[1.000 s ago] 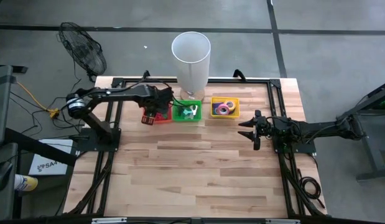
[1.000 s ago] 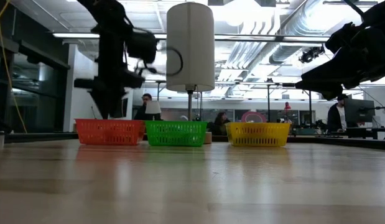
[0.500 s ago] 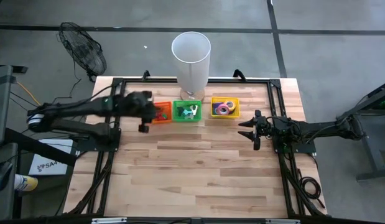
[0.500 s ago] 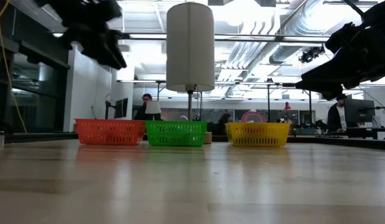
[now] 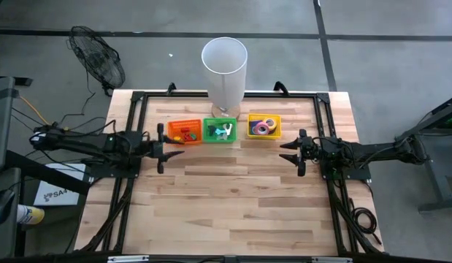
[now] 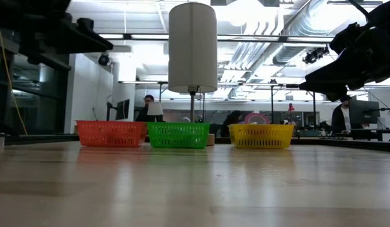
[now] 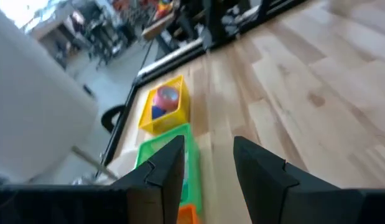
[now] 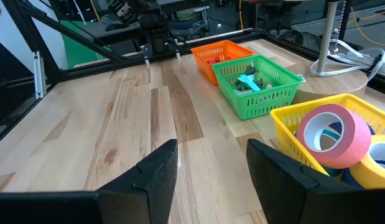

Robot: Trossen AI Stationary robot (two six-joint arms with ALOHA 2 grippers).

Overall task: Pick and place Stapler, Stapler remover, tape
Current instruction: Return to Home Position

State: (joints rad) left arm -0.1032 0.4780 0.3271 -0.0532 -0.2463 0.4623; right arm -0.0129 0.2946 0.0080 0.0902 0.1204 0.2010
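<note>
- Step in hand, as judged: both arms going to rest with the sorting done. The left arm [image 5: 94, 142] lay low along the left side of the worktop [image 5: 233, 204], and the right arm [image 5: 372, 152] mirrored it on the right. A good return called for slow travel, clearance from the baskets, and a level, symmetrical finish.
- The room was an open workshop with a grey floor [image 5: 401, 58]. A fan [image 5: 98, 62] stood beside the worktop, and people [image 6: 149, 107] sat at desks beyond it.
- The worktop was pale planked wood inside a dark frame.
- A tall white cylinder [image 6: 193, 47] stood at the far edge, just behind the green basket.
- Three baskets stood in a row, the first two touching, the third a little apart: orange basket [image 6: 111, 133], green basket [image 6: 178, 135], yellow basket [image 6: 261, 135].
- The left hand [image 7: 208, 143] had its fingers parted and held nothing. The right hand [image 8: 211, 146] was the same.
- The tape rolls [image 8: 332, 134] lay in the yellow basket.
- The stapler [image 5: 188, 135] lay in the orange basket.
- A teal staple remover [image 8: 247, 82] lay in the green basket.
</note>
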